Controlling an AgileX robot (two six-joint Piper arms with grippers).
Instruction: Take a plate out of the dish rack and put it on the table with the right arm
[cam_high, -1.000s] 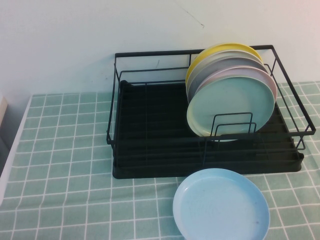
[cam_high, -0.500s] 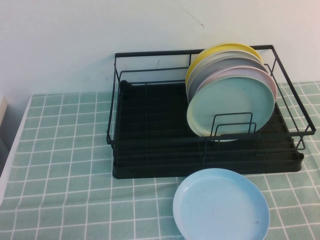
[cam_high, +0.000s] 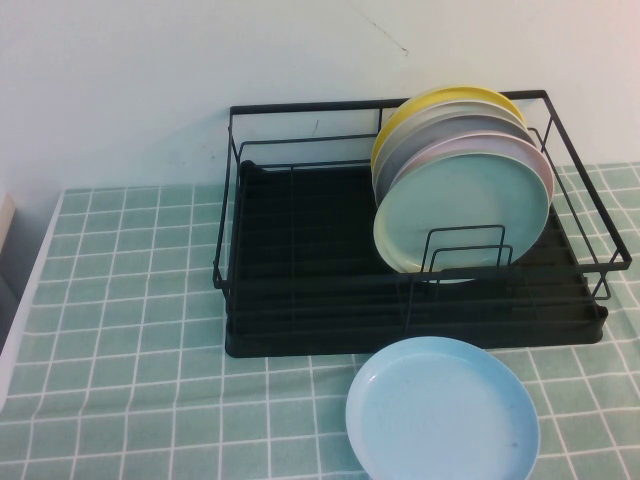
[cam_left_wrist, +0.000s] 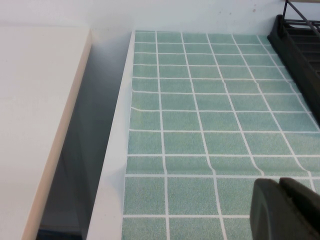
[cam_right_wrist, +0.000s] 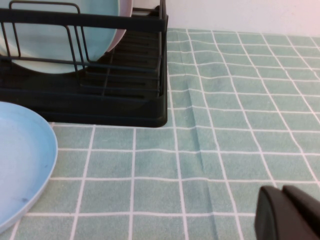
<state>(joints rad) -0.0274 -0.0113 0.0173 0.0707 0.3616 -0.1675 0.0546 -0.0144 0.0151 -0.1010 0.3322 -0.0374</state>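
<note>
- Right gripper (cam_right_wrist: 290, 212) hung low over the table (cam_right_wrist: 225, 125), right of the dish rack (cam_right_wrist: 100, 107); fingers pressed together, empty.
- Plate (cam_high: 462, 212) stood on edge, frontmost in the rack's right end, far-left of it.
- Left gripper (cam_left_wrist: 286, 209) parked far left.

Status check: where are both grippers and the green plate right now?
Left gripper low over table's left side, right gripper low over table right of dish rack. Green plate upright in rack. Blue plate lying in front.

– Where are the two grippers?
– The left gripper (cam_left_wrist: 287, 210) shows only a dark tip, low over the table (cam_left_wrist: 200, 125). The right gripper (cam_right_wrist: 287, 212) is the same. Neither arm appears in the high view.
</note>
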